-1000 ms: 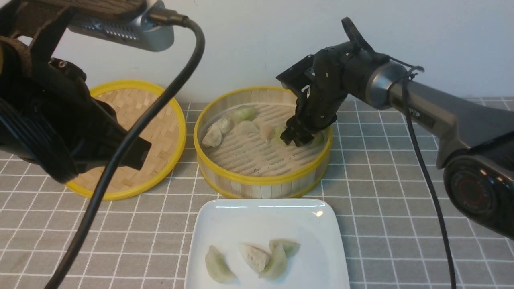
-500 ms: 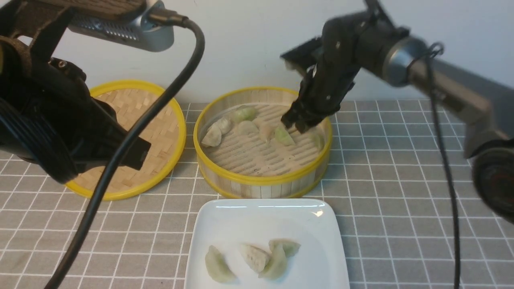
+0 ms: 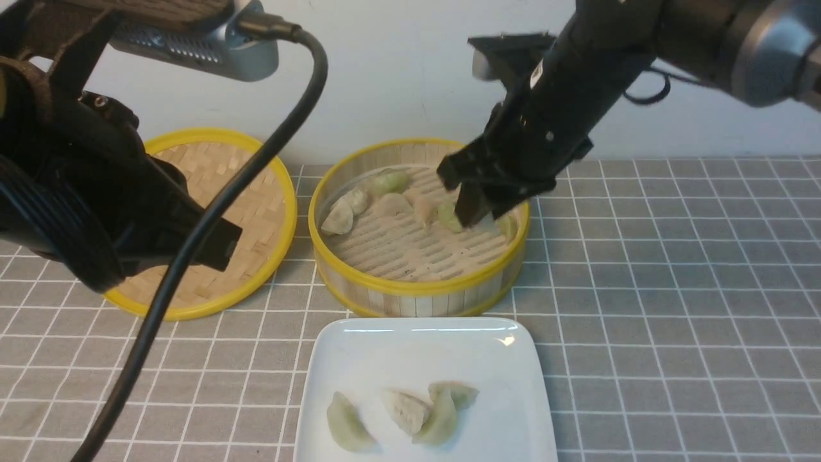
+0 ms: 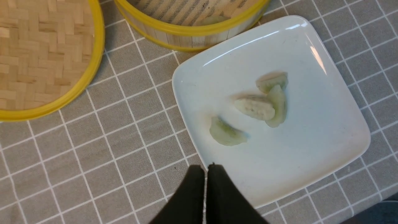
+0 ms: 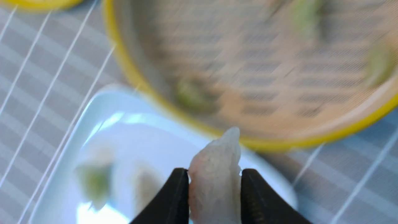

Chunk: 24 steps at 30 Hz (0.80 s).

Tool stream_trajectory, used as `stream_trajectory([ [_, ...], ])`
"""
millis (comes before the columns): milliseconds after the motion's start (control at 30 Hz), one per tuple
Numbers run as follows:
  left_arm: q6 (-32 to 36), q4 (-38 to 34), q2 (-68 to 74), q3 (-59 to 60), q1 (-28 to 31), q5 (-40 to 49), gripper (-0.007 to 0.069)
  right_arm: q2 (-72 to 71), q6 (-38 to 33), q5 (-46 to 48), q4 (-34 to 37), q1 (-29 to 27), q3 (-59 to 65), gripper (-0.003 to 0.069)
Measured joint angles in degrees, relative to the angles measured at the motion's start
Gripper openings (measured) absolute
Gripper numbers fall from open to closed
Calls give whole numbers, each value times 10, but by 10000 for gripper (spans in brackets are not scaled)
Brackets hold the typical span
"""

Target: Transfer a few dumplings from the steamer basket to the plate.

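**Right gripper lifts a whitish dumpling out of the basket**

A second ago the right gripper was down inside the steamer basket at its 3 o'clock side, jaws spread wide. Now it has risen above the rim there, and the jaws have narrowed onto a whitish dumpling, pinching it by its flat sides. The arm behind it has swung higher. The left gripper has not moved. It hangs over the plate's edge with its fingers pressed together and nothing between them.

The whitish dumpling is in the air, with its long axis running along the fingers. One pointed end sticks out past the fingertips, and the other is hidden between them.

In the front view I count seven dumplings left in the basket, strung from 9 o'clock to 3 o'clock. The two nearest 3 o'clock are partly behind the gripper.

The plate, at 6 o'clock from the basket, carries four, as it did before:
- A green one lies roughly 11-to-5.
- A whitish one lies roughly 10-to-4.
- A green one lies roughly 1-to-7 and touches the whitish one.
- A pale one lies roughly 9-to-3.

One lid leans against the wall at 9 o'clock from the basket, on the checked cloth.
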Motion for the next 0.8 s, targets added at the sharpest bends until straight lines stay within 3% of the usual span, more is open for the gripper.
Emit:
stream_trajectory([
  [200, 1, -1, 0, 0, 0, 0, -5, 4, 12, -3, -35, 73, 94, 195],
  [333, 1, -1, 0, 0, 0, 0, -5, 26, 25, -30, -49, 82, 98, 211],
  [567, 6, -1, 0, 0, 0, 0, -5, 48, 27, -62, -69, 83, 99, 457],
  [667, 6, 0, 0, 0, 0, 0, -5, 41, 27, -49, -72, 83, 99, 507],
  [800, 20, 2, 0, 0, 0, 0, -5, 1, 35, -14, -96, 83, 99, 435],
])
